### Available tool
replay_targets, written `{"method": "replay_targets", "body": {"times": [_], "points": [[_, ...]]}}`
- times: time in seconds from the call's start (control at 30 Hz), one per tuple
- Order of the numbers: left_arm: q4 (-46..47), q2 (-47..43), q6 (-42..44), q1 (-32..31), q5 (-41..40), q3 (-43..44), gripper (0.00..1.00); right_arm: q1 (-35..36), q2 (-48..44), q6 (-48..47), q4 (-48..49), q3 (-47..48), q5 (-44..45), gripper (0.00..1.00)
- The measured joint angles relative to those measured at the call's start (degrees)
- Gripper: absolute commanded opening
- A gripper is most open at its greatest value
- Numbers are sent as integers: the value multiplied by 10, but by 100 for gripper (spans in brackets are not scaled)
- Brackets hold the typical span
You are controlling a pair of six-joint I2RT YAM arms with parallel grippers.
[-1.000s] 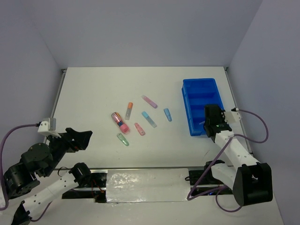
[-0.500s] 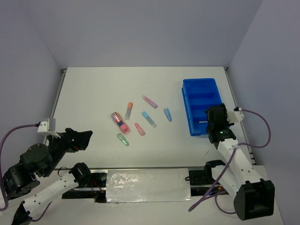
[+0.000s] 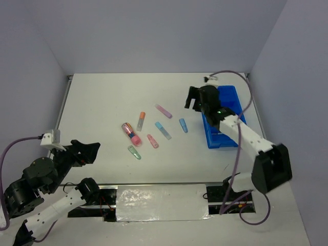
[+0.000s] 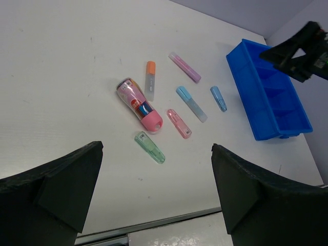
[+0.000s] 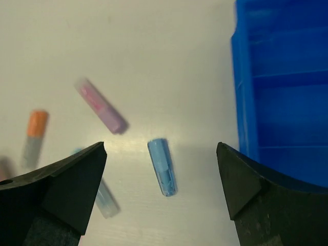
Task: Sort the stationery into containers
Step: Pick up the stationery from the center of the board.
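Several stationery pieces lie loose mid-table: a lilac marker (image 3: 163, 110), an orange-capped marker (image 3: 141, 120), a pale blue marker (image 3: 163, 130), a blue cap (image 3: 182, 125), a pink cap (image 3: 152, 141), a green cap (image 3: 134, 152) and a fat pink tube (image 3: 130, 133). The blue tray (image 3: 214, 137) stands at the right. My right gripper (image 3: 193, 102) hovers open by the tray's far-left corner. In the right wrist view the blue cap (image 5: 163, 166) lies on the table between the spread jaws of the right gripper (image 5: 161, 174). My left gripper (image 4: 156, 189) hangs open and empty near the green cap (image 4: 149, 147).
The right arm's forearm crosses over the blue tray (image 4: 266, 97), hiding part of its compartments. A metal rail runs along the table's near edge, with grey walls at the left, back and right.
The right gripper has opened at the tray's near end and swung left and back, to hover by the tray's far-left corner. The left arm has not moved.
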Motion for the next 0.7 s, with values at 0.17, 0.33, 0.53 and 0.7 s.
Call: {"method": "replay_targets", "body": {"times": [0.17,0.33,0.53,0.7], "points": [[-2,13,0,0,-2,0,99,48,151,-73,-63,43,-44,89],[-2,19,0,0,-1,0,99,56,258,-106,-107,70,-72,86],[-2,19,1,0,-1,0,99,56,308,-124,-109,95,-88,67],[-2,19,1,0,0,0,99,56,326,-132,-110,116,-90,22]]}}
